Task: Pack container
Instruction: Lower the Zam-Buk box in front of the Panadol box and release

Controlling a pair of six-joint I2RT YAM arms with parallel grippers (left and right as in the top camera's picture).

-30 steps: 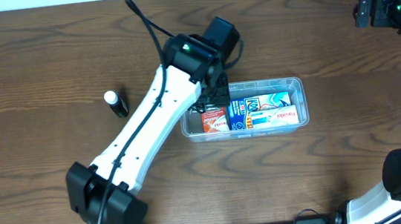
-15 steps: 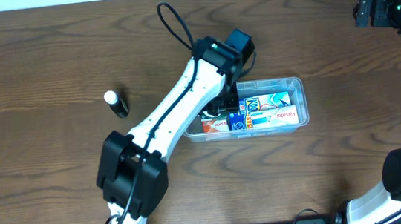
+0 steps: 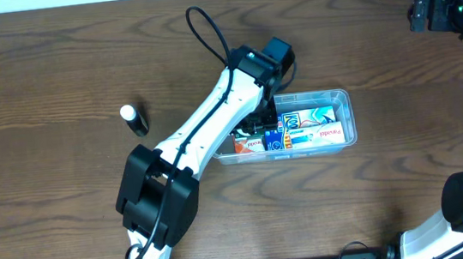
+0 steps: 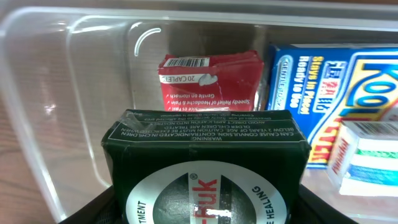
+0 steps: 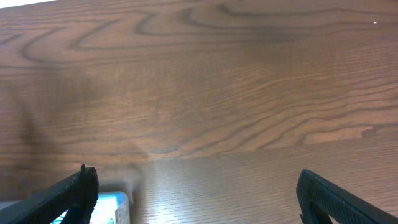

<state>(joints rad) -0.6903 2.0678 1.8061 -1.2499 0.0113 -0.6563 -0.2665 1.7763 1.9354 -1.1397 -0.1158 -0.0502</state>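
As L tool grips green box, half-open

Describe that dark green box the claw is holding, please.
The dark green box looks like a cardboard carton, with a round white-and-silver logo and small white warning print along its upper face. The left claw grips its two sides, holding it level at one end of the clear container, above a red box. It does not rest on the bottom.
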